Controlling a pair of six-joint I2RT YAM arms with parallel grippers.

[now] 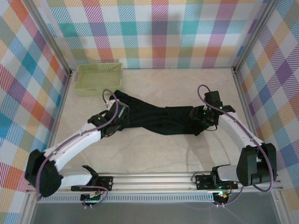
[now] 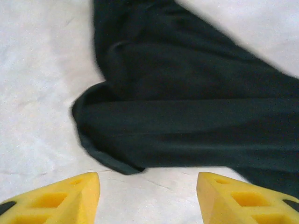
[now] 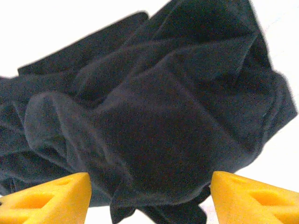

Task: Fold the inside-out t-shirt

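Observation:
The black t-shirt [image 1: 156, 116] lies stretched in a long rumpled band across the middle of the table, from near the basket to the right arm. My left gripper [image 1: 117, 122] is at its left end, open; its yellow fingers [image 2: 70, 196] stand wide apart over bare table just short of the shirt's folded edge [image 2: 187, 126]. My right gripper [image 1: 200, 120] is at the right end, open, its fingers [image 3: 252, 196] spread to either side of a bunched mound of the shirt [image 3: 159, 121] without closing on it. No white tag is visible.
A pale yellow-green lattice basket [image 1: 99, 77] stands at the back left, close to the shirt's far left corner. Checkered walls enclose the table on three sides. Bare tabletop [image 1: 154, 154] stretches in front of the shirt toward the arm bases.

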